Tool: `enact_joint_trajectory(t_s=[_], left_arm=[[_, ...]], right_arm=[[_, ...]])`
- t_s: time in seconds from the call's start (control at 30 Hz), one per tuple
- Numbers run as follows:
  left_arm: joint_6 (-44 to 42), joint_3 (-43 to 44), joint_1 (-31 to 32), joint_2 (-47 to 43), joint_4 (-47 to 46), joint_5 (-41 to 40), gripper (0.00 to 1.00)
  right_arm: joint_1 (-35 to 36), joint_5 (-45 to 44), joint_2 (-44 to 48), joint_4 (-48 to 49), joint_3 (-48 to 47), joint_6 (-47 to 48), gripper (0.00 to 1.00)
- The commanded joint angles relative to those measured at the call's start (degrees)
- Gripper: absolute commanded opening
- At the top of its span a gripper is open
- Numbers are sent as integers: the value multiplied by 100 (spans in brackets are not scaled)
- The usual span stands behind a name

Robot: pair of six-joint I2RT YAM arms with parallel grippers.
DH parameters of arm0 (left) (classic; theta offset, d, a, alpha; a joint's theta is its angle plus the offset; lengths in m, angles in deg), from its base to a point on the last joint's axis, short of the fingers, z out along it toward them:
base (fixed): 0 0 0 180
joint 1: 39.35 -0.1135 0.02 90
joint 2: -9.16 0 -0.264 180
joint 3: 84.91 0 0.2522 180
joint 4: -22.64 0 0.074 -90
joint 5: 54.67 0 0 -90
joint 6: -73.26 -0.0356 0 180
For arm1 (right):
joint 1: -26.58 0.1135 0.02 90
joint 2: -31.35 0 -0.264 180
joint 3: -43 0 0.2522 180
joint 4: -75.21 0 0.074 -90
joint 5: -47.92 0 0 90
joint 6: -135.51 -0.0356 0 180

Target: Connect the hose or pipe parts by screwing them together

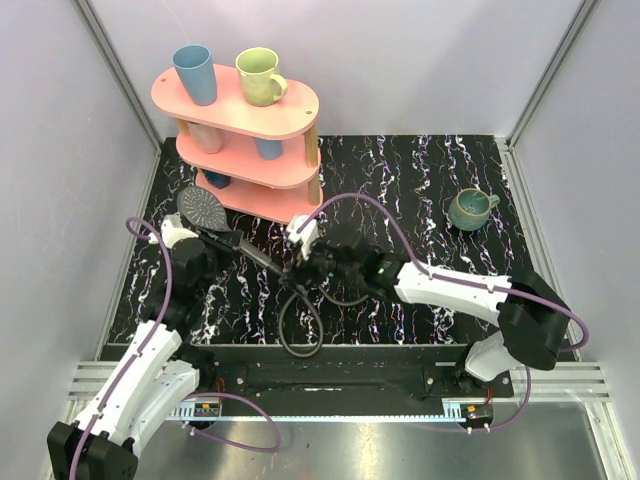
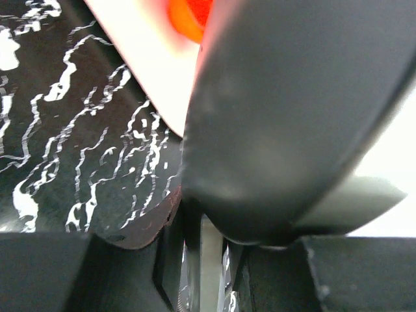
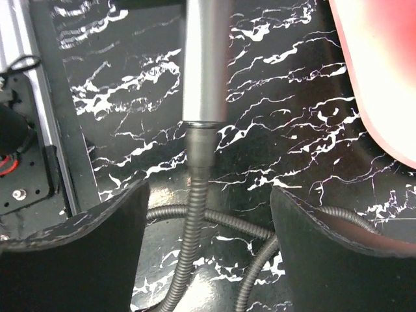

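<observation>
The dark grey shower head lies with its dotted face near the pink shelf, its handle running down-right. My left gripper is shut on that handle; in the left wrist view the head fills the frame above the jaws. The black coiled hose loops toward the table's near edge. In the right wrist view the hose and its end fitting sit against the handle's end. My right gripper is open, its fingers wide on either side of the hose without touching it.
A pink three-tier shelf with several cups stands at the back left, close to the shower head. A green mug sits at the back right. Purple cables arch over the arms. A metal rail runs along the near edge.
</observation>
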State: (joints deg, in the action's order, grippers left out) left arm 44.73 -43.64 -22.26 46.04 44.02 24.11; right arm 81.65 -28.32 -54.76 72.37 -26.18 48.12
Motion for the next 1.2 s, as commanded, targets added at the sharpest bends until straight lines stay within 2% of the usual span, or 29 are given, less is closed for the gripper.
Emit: enact_joint_trajectory(t_s=[0.0, 0.03, 0.13, 0.27, 0.43, 0.57, 0.6, 0.67, 0.7, 0.77, 0.87, 0.9, 0.97, 1.0, 1.03, 1.17], left_arm=[[145, 782, -3, 231, 925, -538, 0], [250, 930, 6, 336, 1048, -539, 0], [461, 1133, -3, 451, 1330, -460, 0], [717, 1309, -3, 618, 1654, -363, 0], [857, 1433, -3, 689, 1857, -284, 0], [884, 1389, -3, 601, 1936, -310, 0], [884, 1363, -3, 557, 1928, -336, 0], [875, 1284, 6, 504, 1893, -310, 0], [840, 1231, -3, 452, 1823, -171, 0], [691, 942, -3, 355, 1482, 136, 0], [507, 301, -3, -4, 543, 662, 0], [384, -179, -3, -128, 182, 778, 0], [322, -700, -3, -576, -1074, 1050, 0], [304, -1199, -3, -716, -1496, 1078, 0], [287, -1439, -3, -979, -2300, 1087, 0], [41, -2371, -3, -1315, -4169, 1226, 0]], right_arm=[[837, -2006, 42, -907, -609, 916, 83], [943, -2452, -20, -968, -671, 960, 83], [1278, -3026, -371, -1056, -979, 1083, 81], [1603, -3388, -950, -1057, -1461, 1329, 80], [1770, -3976, -1593, -1627, -2077, 1566, 75], [1849, -4180, -1796, -1532, -2158, 1681, 43], [1858, -4180, -1778, -1375, -2131, 1638, 25], [1850, -4188, -1673, -1242, -2070, 1480, 13], [1841, -4040, -1647, -1232, -2078, 1349, 6], [1762, -3751, -1532, -1285, -2192, 1190, 0], [1421, -2793, -1313, -1259, -2184, 812, 0], [1315, -2278, -1251, -1146, -2149, 637, 0], [781, -1459, -1067, -822, -1896, 347, 0], [560, -568, -1005, -428, -1772, 41, 0], [366, -115, -900, -232, -1649, -93, 0], [-127, 1065, -838, 235, -1393, -391, 0]])
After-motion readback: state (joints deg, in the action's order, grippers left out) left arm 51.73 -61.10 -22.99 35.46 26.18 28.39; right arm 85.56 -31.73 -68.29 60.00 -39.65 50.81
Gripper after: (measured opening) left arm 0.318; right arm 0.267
